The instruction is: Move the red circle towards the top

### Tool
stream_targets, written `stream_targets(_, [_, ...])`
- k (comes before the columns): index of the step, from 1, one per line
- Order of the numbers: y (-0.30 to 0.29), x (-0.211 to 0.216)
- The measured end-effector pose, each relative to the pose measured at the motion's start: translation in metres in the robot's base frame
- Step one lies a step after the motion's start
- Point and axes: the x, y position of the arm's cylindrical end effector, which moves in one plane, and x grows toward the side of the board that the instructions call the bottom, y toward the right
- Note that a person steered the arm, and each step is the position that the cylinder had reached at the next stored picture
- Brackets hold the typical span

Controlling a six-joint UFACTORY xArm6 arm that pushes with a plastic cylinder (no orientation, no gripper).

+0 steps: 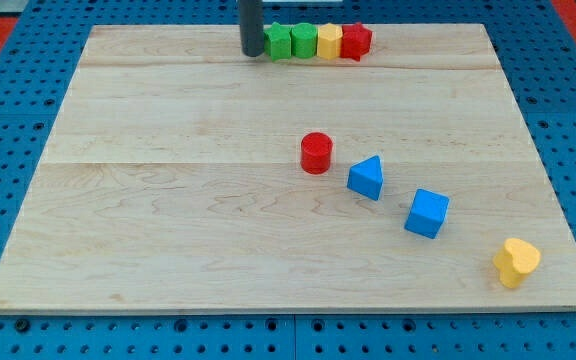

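Observation:
The red circle (316, 152) is a short red cylinder standing near the middle of the wooden board (168, 200), a little right of centre. My tip (253, 52) is at the view's top, far above and left of the red circle, and sits just left of a row of blocks. That row holds two green blocks (280, 41) (303, 40), a yellow block (329, 41) and a red star-like block (356, 41), side by side.
A blue triangle (366, 177) lies just right and below the red circle. A blue cube (427, 212) lies further down right. A yellow heart-like block (516, 262) sits near the board's bottom right corner.

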Motion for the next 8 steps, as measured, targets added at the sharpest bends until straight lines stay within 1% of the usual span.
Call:
stream_targets(1, [0.051,0.036])
stream_targets(2, [0.119,0.062])
stream_targets(3, [0.121,0.101])
stream_targets(5, [0.136,0.140])
stream_targets(7, [0.117,0.185])
stream_targets(8, [0.089,0.189])
